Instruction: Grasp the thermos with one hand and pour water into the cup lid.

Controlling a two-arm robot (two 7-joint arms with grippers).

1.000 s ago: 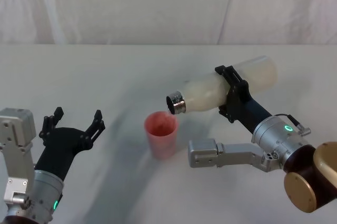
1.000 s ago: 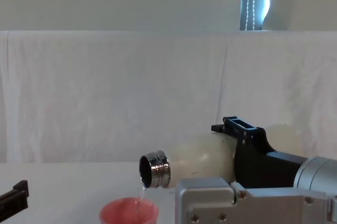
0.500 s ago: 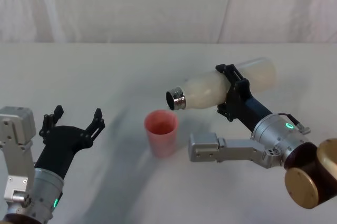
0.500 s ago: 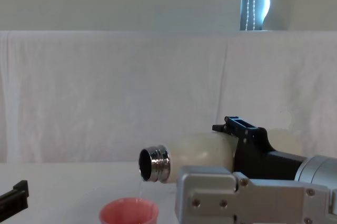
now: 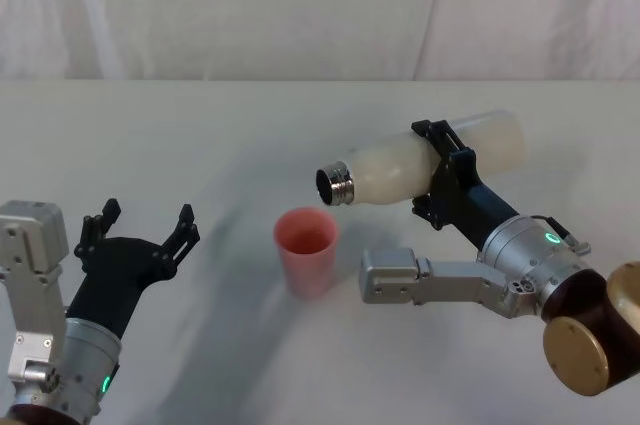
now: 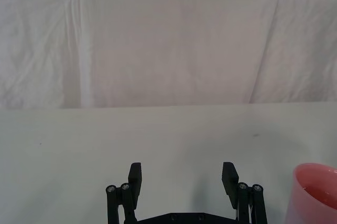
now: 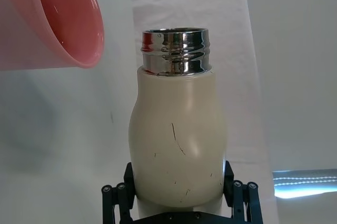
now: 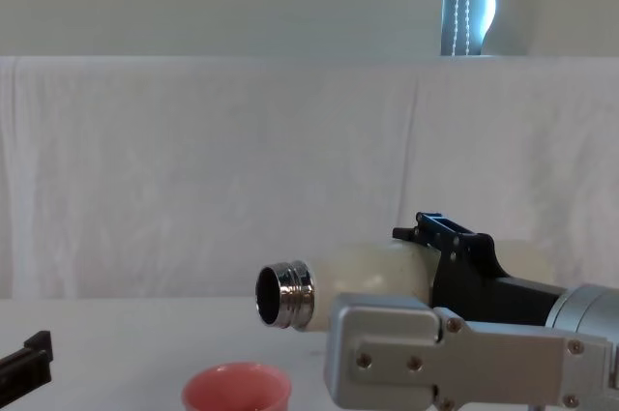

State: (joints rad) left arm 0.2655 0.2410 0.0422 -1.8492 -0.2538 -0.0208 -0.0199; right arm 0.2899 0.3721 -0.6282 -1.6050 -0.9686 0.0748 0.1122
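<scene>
Your right gripper (image 5: 440, 177) was clamped around the thermos (image 5: 425, 163), holding it nearly level in the air, chrome neck just above and right of the cup lid (image 5: 306, 250) standing on the table (image 5: 200, 135). Your left gripper (image 5: 140, 229) sat parked near left, fingers spread wide, gripping nothing.
</scene>
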